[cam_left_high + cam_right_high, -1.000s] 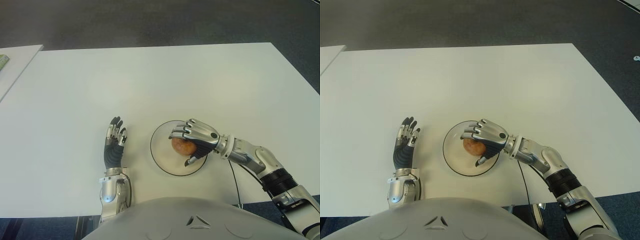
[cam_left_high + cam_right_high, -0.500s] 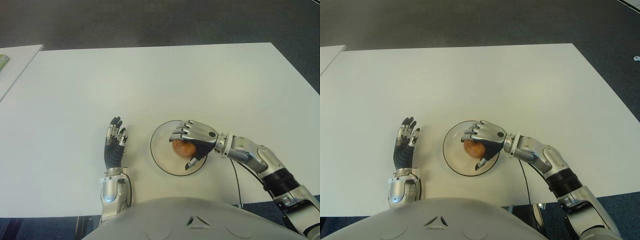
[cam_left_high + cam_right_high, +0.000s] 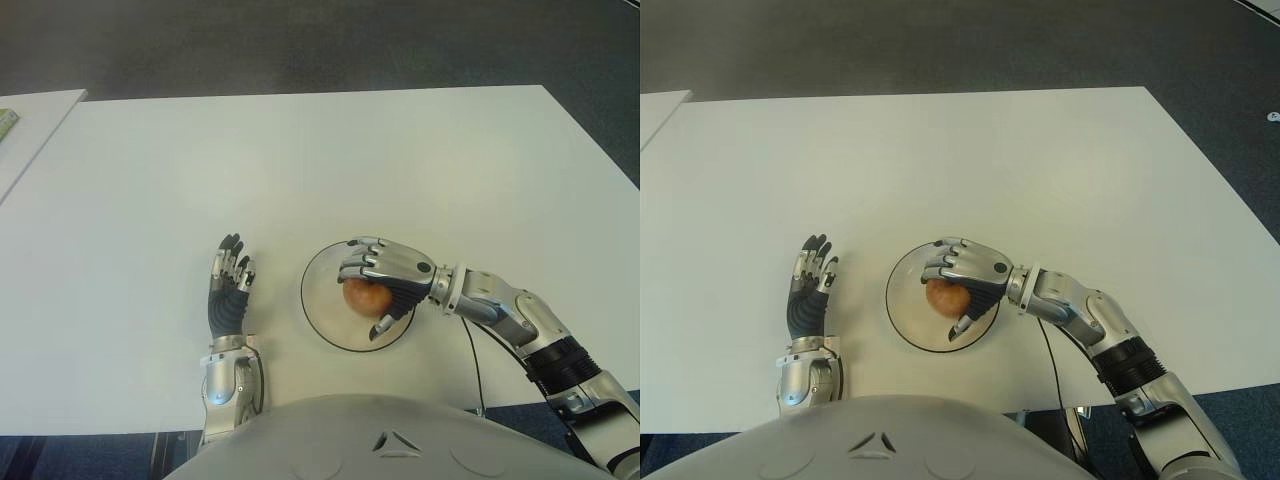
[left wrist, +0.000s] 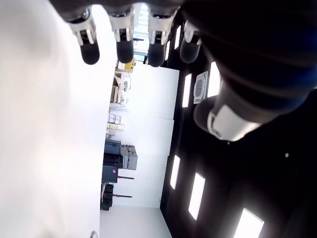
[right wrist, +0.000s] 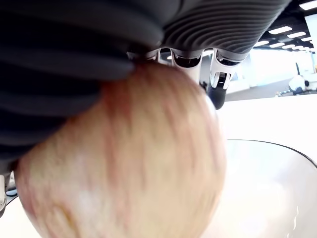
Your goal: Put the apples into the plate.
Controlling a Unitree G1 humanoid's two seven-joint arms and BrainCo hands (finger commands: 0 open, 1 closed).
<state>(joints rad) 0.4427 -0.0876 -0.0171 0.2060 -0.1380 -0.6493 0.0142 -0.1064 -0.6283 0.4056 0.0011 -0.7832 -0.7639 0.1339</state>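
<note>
Over the round white plate point(image 3: 322, 312), the right hand point(image 3: 388, 275) is opening its fingers around the reddish-yellow apple point(image 3: 365, 296), letting it go.

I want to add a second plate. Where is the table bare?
The table is bare beyond both hands, to its far edge, and right of the right arm. The crowded strip is near the robot: the left hand open, then the plate, where the right hand is releasing the apple.
</note>
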